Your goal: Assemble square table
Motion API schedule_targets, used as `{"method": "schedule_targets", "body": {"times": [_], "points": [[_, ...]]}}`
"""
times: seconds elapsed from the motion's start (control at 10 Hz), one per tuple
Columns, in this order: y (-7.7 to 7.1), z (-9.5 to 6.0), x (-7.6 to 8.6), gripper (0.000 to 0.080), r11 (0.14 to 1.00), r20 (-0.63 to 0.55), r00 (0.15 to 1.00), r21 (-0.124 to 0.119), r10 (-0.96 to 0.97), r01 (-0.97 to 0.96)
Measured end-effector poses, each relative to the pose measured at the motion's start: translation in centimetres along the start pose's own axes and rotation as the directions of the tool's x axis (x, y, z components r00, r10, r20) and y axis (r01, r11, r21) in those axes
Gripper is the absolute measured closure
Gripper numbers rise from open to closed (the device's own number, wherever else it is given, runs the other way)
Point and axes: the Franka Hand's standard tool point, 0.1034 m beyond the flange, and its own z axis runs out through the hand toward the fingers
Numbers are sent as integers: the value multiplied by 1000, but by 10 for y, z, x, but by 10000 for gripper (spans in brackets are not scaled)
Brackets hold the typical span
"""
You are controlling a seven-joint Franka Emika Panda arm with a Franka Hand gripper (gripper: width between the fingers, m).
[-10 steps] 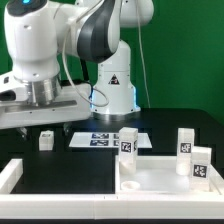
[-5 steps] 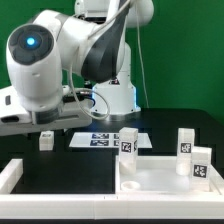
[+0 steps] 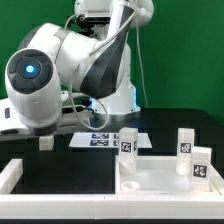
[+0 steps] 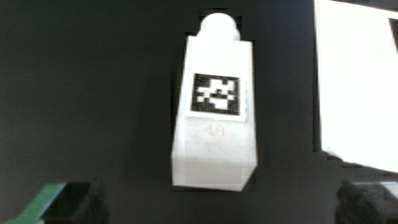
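A short white leg (image 4: 215, 105) with a black-and-white tag lies flat on the black table; in the exterior view this leg (image 3: 44, 141) is at the left. My gripper (image 4: 217, 208) is open above it, with dark fingertips (image 4: 61, 204) wide apart on either side of one end, not touching it. In the exterior view the hand is hidden behind the arm's big joint (image 3: 35, 80). The square tabletop panel (image 3: 160, 184) lies at the exterior view's right. Three tagged legs stand on or by it: one leg (image 3: 127, 143), a second (image 3: 186, 142) and a third (image 3: 201, 163).
The marker board (image 3: 104, 138) lies behind the panel, near the robot base, and its white edge shows in the wrist view (image 4: 361, 80). A long low white border wall (image 3: 60, 206) runs along the front, with a raised end (image 3: 9, 175) at the left.
The arm has tipped down and toward the exterior camera, and its big joint now hides the hand above the lying leg. The legs and panel have not moved.
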Motion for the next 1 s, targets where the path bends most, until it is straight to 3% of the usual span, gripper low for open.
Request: {"method": "schedule_targets", "body": {"times": [0.3, 0.4, 0.6, 0.9, 1.0], "points": [[-1, 49, -18, 150, 1000, 24, 1000, 23, 18, -18], [-6, 56, -18, 150, 999, 26, 999, 19, 29, -30], [-4, 55, -18, 150, 999, 24, 999, 19, 29, -29], [-4, 56, -18, 517, 999, 27, 999, 19, 29, -29], [-4, 56, -18, 517, 999, 27, 999, 19, 29, -29]]}}
